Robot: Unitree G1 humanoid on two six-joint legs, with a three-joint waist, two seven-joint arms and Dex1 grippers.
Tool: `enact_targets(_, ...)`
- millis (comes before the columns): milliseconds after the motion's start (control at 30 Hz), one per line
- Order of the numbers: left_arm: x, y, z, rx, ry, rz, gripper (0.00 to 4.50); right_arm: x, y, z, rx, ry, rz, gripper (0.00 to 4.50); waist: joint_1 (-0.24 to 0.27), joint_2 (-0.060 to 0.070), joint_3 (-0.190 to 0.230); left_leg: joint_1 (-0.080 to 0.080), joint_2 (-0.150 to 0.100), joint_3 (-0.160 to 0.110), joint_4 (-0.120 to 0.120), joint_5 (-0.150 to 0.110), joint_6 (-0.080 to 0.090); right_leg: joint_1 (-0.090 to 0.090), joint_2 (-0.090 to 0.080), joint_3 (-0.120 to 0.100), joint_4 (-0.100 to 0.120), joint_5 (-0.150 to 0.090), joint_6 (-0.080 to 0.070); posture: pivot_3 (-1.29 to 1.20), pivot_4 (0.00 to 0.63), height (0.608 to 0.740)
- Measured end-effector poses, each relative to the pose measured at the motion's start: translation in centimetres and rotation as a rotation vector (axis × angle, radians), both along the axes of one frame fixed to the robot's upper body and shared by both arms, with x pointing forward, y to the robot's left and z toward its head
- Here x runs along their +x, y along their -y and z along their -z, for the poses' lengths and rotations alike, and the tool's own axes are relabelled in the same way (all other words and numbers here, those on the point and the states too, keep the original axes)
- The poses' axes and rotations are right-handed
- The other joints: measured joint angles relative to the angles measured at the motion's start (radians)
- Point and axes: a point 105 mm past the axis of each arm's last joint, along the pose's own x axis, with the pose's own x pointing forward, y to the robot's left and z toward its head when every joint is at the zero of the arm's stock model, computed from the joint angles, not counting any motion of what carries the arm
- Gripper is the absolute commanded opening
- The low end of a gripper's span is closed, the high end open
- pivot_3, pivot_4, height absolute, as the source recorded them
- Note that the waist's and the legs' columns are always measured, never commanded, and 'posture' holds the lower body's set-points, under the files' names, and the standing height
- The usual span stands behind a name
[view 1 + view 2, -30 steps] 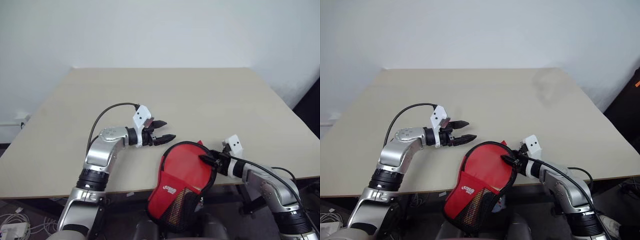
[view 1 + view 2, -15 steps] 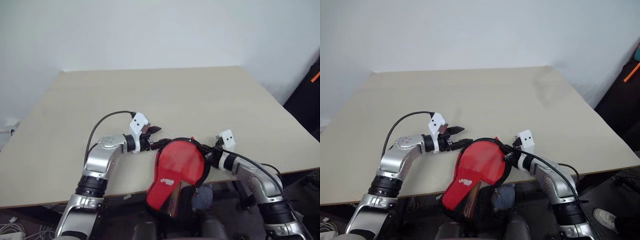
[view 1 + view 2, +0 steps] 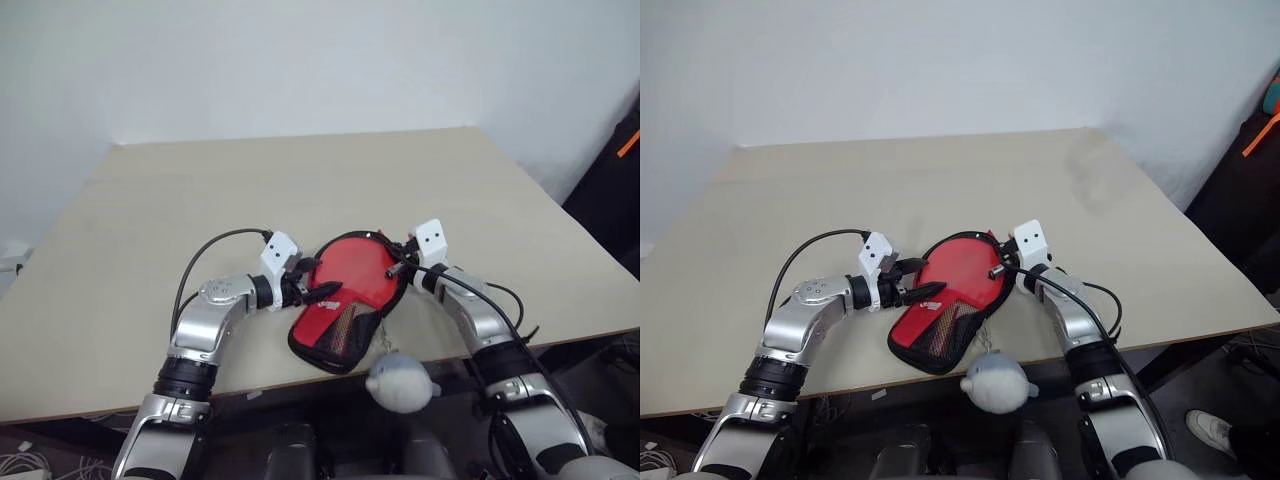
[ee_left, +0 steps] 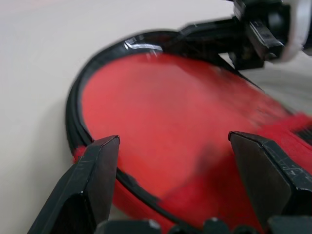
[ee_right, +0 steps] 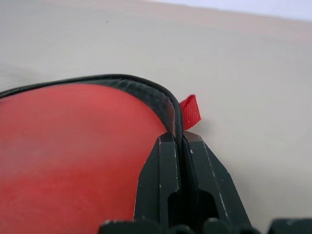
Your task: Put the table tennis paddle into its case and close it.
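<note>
The red case (image 3: 350, 285), with black trim and a mesh pocket, lies flat on the table (image 3: 300, 180) near its front edge. My right gripper (image 3: 392, 268) is shut on the case's black rim (image 5: 146, 92) at the far right of its round end, next to a small red tab (image 5: 190, 111). On the case's left side my left gripper (image 3: 318, 281) is open, its fingers (image 4: 97, 165) spread over the red face. A pale plush-ball charm (image 3: 402, 382) hangs from the case below the table edge. I cannot tell the table tennis paddle apart from the case's red surface.
A white wall rises behind the broad beige tabletop. Beyond the table's right edge stand dark objects (image 3: 1250, 150). A shoe (image 3: 1215, 432) shows on the floor at the lower right.
My right gripper has pulled the case from hanging over the front edge forward onto the table. The plush charm has come into view, dangling. The left gripper has sunk slightly and stays open.
</note>
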Motion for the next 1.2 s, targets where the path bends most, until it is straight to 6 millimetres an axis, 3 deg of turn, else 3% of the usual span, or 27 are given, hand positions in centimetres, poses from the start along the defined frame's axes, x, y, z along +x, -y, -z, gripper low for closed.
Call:
enact_targets(267,-0.3,-0.3,0.4,0.008,-0.004,-0.016,3.77,1.8,0.2,0.5,-0.077,0.019,0.064,0.04,-0.002,0.000,0.000,0.001,0.001,0.011,-0.002,0.001,-0.002,-0.003,0.000,0.003,0.002,0.000,0.000,0.00,0.000,0.654)
enact_targets(433,-0.2,-2.3,0.2,0.033,0.001,-0.067,3.77,1.8,0.1,0.9,-0.035,-0.040,0.053,0.04,-0.018,0.000,0.000,0.001,0.001,0.012,-0.004,0.001,-0.003,-0.004,0.000,0.003,0.002,0.000,0.000,0.00,0.000,0.654)
enact_targets(567,0.3,-4.2,-1.0,0.017,0.031,-0.128,3.77,2.2,0.6,-0.1,0.004,-0.061,0.047,0.96,-0.022,0.000,0.000,0.002,0.001,0.012,-0.004,0.000,-0.005,-0.004,0.000,0.004,0.002,0.000,-0.001,0.00,0.000,0.654)
enact_targets(767,0.6,-6.1,-2.1,0.025,0.064,-0.175,3.77,2.5,1.3,-4.1,0.072,-0.010,0.012,2.98,-0.023,0.000,0.000,0.002,0.001,0.012,-0.004,0.000,-0.005,-0.004,0.000,0.004,0.002,0.000,-0.001,0.00,0.000,0.654)
enact_targets(900,0.5,-7.6,-3.0,0.042,0.089,-0.184,3.77,1.4,1.6,-7.6,0.100,0.025,-0.067,4.45,-0.022,0.000,0.000,0.002,0.001,0.012,-0.004,0.000,-0.005,-0.005,0.000,0.004,0.002,-0.001,-0.001,0.00,0.000,0.654)
enact_targets(1033,-0.1,-9.6,-3.2,0.059,0.096,-0.217,3.77,-0.8,2.4,-8.8,0.095,0.005,-0.157,4.49,-0.021,0.000,0.000,0.004,0.002,0.009,-0.004,-0.001,-0.007,-0.004,-0.001,0.005,0.001,-0.001,-0.001,0.00,0.000,0.654)
enact_targets(1200,-1.2,-10.6,-1.1,0.061,0.043,-0.260,3.77,-3.2,2.6,-7.8,0.084,-0.058,-0.242,4.49,-0.020,0.000,0.000,0.005,0.002,0.009,-0.004,-0.001,-0.007,-0.004,-0.001,0.006,0.001,-0.001,-0.001,0.00,0.000,0.654)
